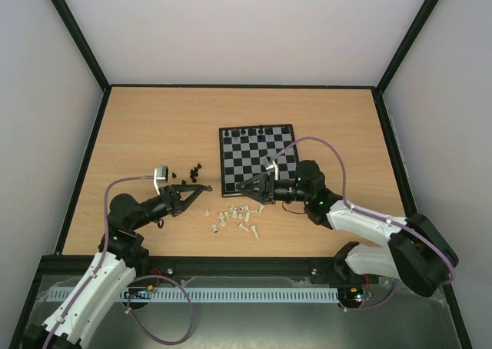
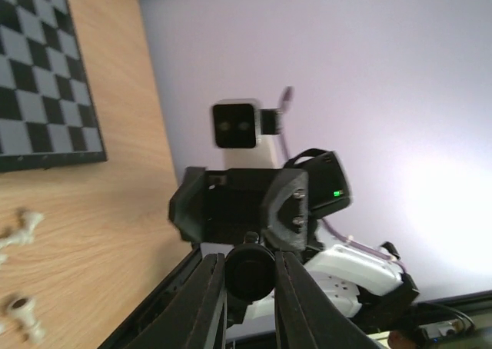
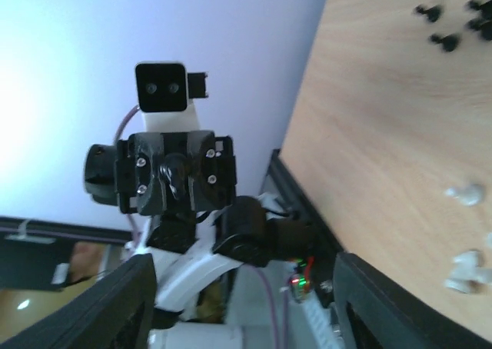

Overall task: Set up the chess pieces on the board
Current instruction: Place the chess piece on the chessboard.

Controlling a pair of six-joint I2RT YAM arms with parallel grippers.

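Black piece (image 2: 250,272), apparently a chessman seen end-on, is being clamped in the closed left claw (image 1: 206,187), just off the near-left corner of the board (image 1: 246,157). It is being faced head-on by the right claw (image 1: 240,187), whose jaws are being held wide; the two claws are lying nearly tip to tip.

No readable text, labels, brands or numbers in any view. Board (image 1: 257,161): no edge lettering I can make out. It's small from the top and cropped in the left wrist view, so fine print may just be unresolved.
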